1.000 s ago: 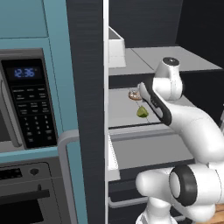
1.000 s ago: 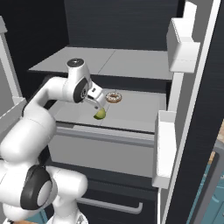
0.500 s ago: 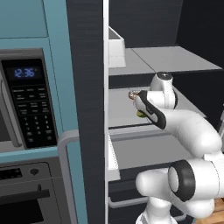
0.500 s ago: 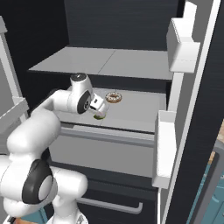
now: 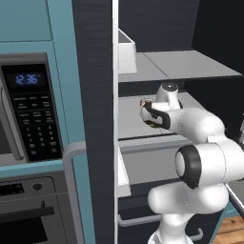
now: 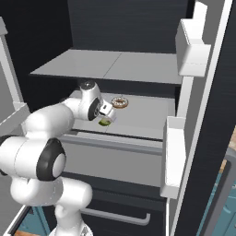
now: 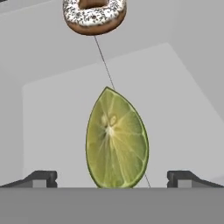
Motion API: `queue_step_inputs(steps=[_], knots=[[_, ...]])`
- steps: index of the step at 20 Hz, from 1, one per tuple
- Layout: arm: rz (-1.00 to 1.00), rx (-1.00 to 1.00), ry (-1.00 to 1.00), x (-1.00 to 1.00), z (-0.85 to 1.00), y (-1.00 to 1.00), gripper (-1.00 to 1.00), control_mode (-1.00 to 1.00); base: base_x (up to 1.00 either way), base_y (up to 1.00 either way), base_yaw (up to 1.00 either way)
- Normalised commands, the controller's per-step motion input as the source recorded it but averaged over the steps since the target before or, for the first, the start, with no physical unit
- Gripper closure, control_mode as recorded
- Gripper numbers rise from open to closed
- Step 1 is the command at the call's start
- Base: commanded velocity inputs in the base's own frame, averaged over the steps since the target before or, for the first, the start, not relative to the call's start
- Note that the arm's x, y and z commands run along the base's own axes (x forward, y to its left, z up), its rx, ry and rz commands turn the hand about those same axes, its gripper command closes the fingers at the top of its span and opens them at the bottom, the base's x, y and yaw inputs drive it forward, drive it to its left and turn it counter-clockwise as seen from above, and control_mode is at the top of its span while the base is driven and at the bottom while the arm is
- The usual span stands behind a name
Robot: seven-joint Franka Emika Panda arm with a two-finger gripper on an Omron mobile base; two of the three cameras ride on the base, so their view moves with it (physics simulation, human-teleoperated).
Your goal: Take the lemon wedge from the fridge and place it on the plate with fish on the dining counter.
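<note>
The hand point(image 7: 112, 177) hangs over the wedge point(image 7: 116, 140) with its two tips spread wide apart, one at each side of the fruit and clear of it; nothing is gripped yet. The wedge lies flat on the fridge point(image 6: 203, 138) shelf point(image 6: 143, 115), cut face up, pointed end aimed away from the hand, and sits nearly midway between the tips in the hand view.

The step in hand appears to be the final descent and pinch. To do it well, the arm should probably drop straight, keeping the wedge centred, so that both tips reach the shelf level together. Since the fruit is small and slick-looking, a closing that meets one side first could push it sideways. Gripping across the narrow width, as now lined up, seems the safer choice.

Farther back on the shelf lies a sprinkled doughnut point(image 7: 94, 16), apart from the wedge; from the right base view it lies just to the right of the hand point(image 6: 107, 115). The lift should stay low under the upper shelf point(image 6: 115, 64).
</note>
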Motion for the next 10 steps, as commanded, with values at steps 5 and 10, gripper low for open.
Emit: queue_step_inputs(steps=[5,10], knots=[[0.00,-0.03,0.03,0.37,-0.35,-0.04,-1.00,-1.00,0.00,0.00,0.00],[0.00,-0.02,0.10,0.00,-0.39,-0.11,-1.00,-1.00,0.00,0.00,0.00]])
